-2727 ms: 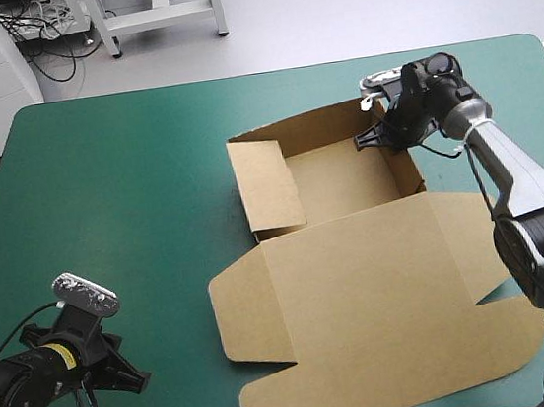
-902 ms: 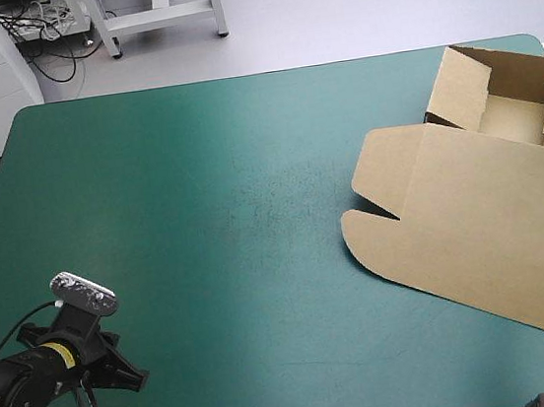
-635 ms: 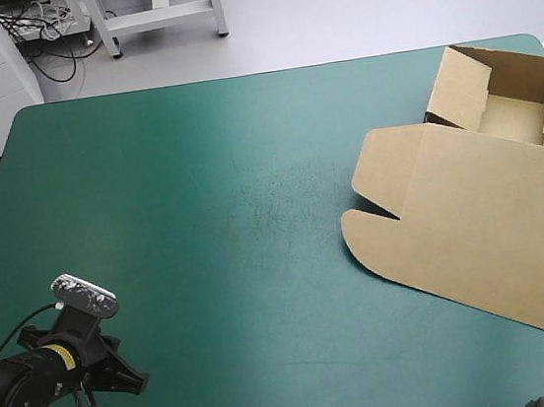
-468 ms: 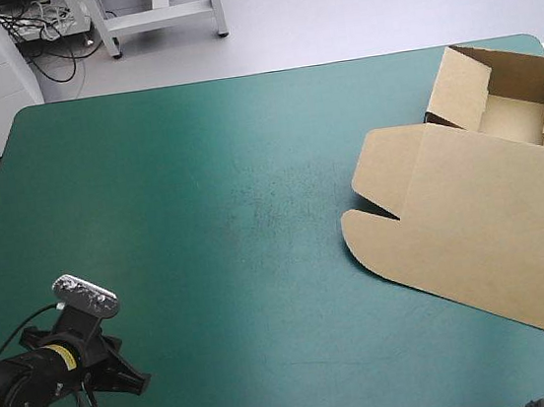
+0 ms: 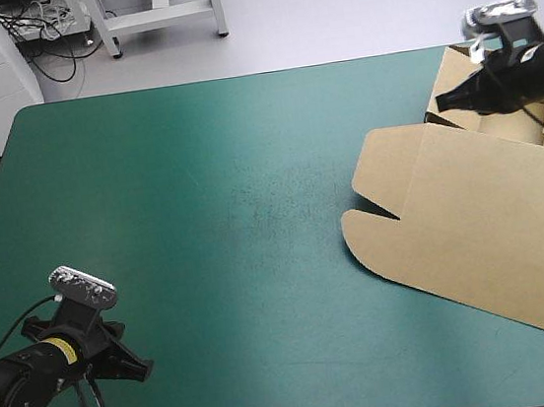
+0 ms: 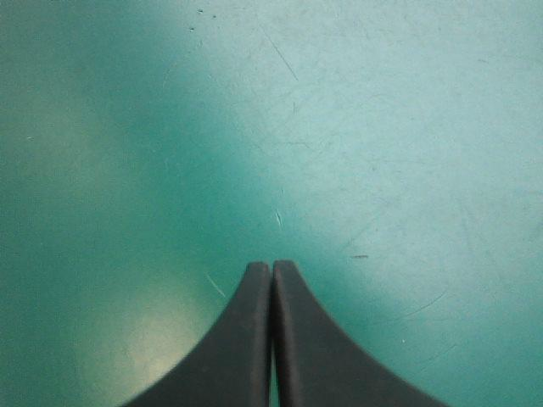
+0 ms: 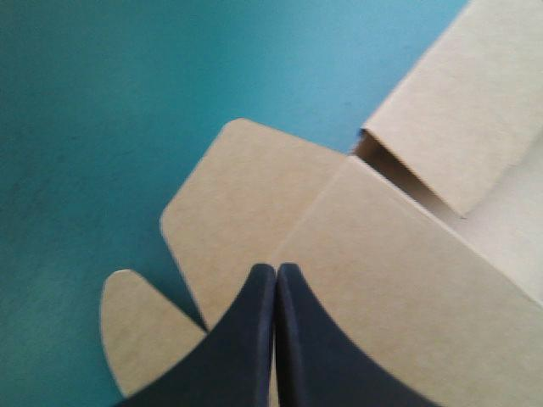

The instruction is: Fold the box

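High cam overhead, R wrist shares box

Plain brown box, unprinted; teal-green cover — fine pale scratches and, seemingly, a darker scuffed patch mid-table; black fingers.

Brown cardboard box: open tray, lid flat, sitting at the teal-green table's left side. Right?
No. The brown cardboard box is an open tray with its lid flat, but it sits at the right side of the teal-green table, as the high view shows.
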### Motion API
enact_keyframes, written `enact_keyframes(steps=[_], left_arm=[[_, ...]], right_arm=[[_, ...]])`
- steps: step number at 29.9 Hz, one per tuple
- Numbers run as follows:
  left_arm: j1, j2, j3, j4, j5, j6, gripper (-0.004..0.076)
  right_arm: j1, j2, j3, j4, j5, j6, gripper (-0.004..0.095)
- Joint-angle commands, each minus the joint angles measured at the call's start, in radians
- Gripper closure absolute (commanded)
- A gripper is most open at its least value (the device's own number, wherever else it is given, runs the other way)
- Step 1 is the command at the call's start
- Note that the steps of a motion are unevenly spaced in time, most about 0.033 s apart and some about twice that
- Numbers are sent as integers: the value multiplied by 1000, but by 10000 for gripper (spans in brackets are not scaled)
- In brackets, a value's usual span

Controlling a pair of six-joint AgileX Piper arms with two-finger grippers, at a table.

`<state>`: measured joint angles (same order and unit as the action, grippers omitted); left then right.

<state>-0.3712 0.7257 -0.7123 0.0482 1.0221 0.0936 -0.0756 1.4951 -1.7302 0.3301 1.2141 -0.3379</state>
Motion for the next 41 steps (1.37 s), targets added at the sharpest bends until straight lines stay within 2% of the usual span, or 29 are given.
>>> enact_keyframes(steps=[1, 4, 8, 14, 23, 31, 41], left_arm=[[0, -2, -26, 13, -52, -24, 756], [0, -2, -26, 31, -52, -38, 756], [0, -2, -26, 18, -21, -61, 756], [0, -2, 3, -15, -11, -61, 756], [0, -2, 143, -119, -13, -63, 756], [0, -38, 197, -143, -49, -43, 756], [0, -144, 197, -143, -37, -40, 756]], right_arm=[[120, -147, 124, 17, -124, -11, 924], [198, -241, 264, 13, -190, -11, 924], [250, -357, 426, 13, -223, -11, 924], [257, -534, 670, 13, -223, -9, 924], [257, -805, 998, 16, -223, -9, 924], [257, -989, 1164, -2, -253, -9, 926], [257, -1082, 1214, -13, -259, -9, 926]])
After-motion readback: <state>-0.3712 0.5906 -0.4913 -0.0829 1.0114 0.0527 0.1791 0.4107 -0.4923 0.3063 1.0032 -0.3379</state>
